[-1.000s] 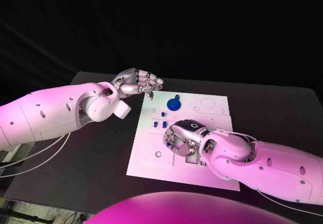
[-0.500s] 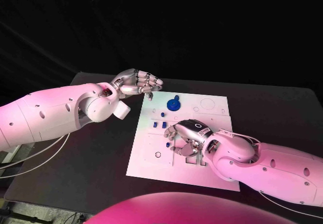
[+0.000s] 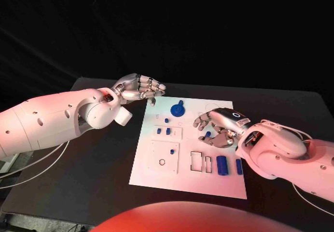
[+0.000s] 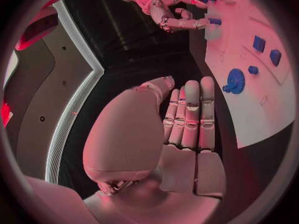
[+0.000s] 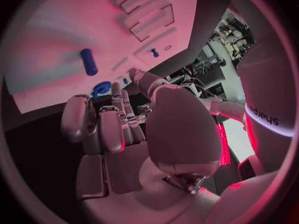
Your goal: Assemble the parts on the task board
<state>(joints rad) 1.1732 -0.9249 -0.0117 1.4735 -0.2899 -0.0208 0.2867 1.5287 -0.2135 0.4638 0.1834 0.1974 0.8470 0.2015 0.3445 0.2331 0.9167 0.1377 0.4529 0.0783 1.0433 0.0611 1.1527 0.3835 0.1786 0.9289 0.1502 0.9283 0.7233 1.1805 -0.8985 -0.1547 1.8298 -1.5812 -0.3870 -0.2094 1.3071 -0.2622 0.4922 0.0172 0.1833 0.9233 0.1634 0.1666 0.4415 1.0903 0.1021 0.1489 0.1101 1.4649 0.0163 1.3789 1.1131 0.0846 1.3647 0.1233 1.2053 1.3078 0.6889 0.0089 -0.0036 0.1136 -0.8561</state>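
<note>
The white task board (image 3: pixel 157 169) lies in the middle of the black table. A round blue part (image 3: pixel 178 109) sits near its far edge, with small blue parts (image 3: pixel 164 130) just in front of it. Two long blue parts (image 3: pixel 222 165) stand beside the empty slots (image 3: pixel 202 162). My right hand (image 3: pixel 217 128) hovers over the board's right middle, fingers loosely bent and apart, holding nothing. A blue part (image 3: pixel 207 134) lies on the board under its fingertips and shows again as a blue part (image 5: pixel 87 61). My left hand (image 3: pixel 141 87) hangs by the board's far left corner with fingers nearly straight.
A square recess (image 3: pixel 163 157) with a small ring is at the board's near left. Bare black table (image 3: pixel 90 164) surrounds the board on all sides. In the left wrist view my right hand (image 4: pixel 167 9) shows over the board (image 4: pixel 249 99).
My right hand has moved from over the near slots toward the board's far right. Two long blue parts by the slots are now uncovered. The left hand has stayed in place.
</note>
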